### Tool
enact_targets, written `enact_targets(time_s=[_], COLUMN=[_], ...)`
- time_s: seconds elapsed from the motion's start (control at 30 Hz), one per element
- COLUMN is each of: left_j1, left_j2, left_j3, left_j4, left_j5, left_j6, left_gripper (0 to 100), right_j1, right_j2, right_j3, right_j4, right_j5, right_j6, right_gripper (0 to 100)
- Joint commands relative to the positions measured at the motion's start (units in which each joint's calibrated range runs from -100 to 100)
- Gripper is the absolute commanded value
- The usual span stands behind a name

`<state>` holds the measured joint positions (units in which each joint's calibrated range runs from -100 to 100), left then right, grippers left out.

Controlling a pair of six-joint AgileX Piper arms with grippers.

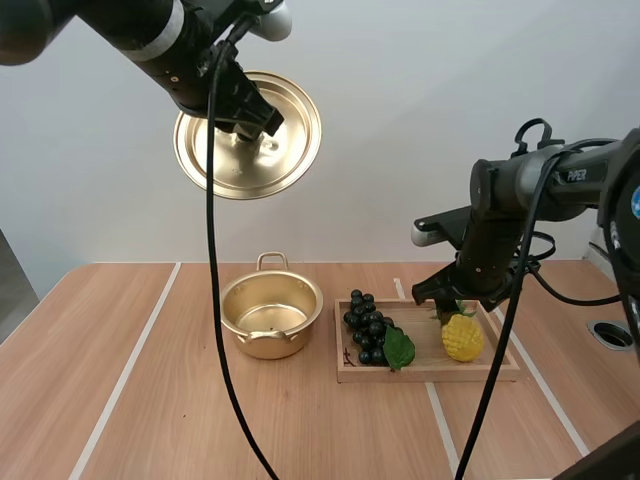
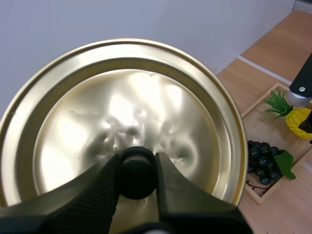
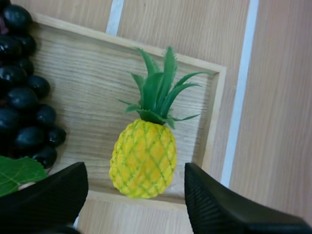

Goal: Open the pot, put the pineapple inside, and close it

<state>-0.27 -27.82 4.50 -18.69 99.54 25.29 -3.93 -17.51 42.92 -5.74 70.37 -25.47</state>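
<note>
My left gripper (image 1: 258, 122) holds the gold lid (image 1: 290, 150) high above the table, its top facing the camera; in the left wrist view the gripper (image 2: 137, 170) is shut on the lid's black knob (image 2: 136, 173). The open gold pot (image 1: 271, 317) stands on the table below. A yellow pineapple (image 1: 462, 337) with green leaves lies in the wooden tray (image 1: 430, 372). My right gripper (image 1: 452, 296) hovers just above it, open; in the right wrist view its fingers (image 3: 229, 209) stand wide apart on either side of the pineapple (image 3: 144, 158).
A bunch of dark grapes (image 1: 368, 328) with a green leaf fills the tray's left half, beside the pineapple. White lines (image 1: 130, 370) run across the wooden table. A round hole (image 1: 611, 333) sits at the table's right edge.
</note>
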Motion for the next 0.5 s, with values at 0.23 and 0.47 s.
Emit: enact_targets(time_s=[0.23,0.47], left_j1=[-0.05,-0.05], left_j2=[-1.0,-1.0], left_j3=[-0.4,-0.4], left_j4=[0.6,0.6], left_j5=[0.5,0.5], left_j6=[0.2,0.2], left_gripper=[0,0], right_j1=[-0.3,-0.3], right_j2=[5.0,8.4], right_j3=[1.2,2.4], right_j4=[-0.5,-1.7], right_j5=[-5.9,-8.3], right_j6=[0.5,0.5], right_gripper=[95,95])
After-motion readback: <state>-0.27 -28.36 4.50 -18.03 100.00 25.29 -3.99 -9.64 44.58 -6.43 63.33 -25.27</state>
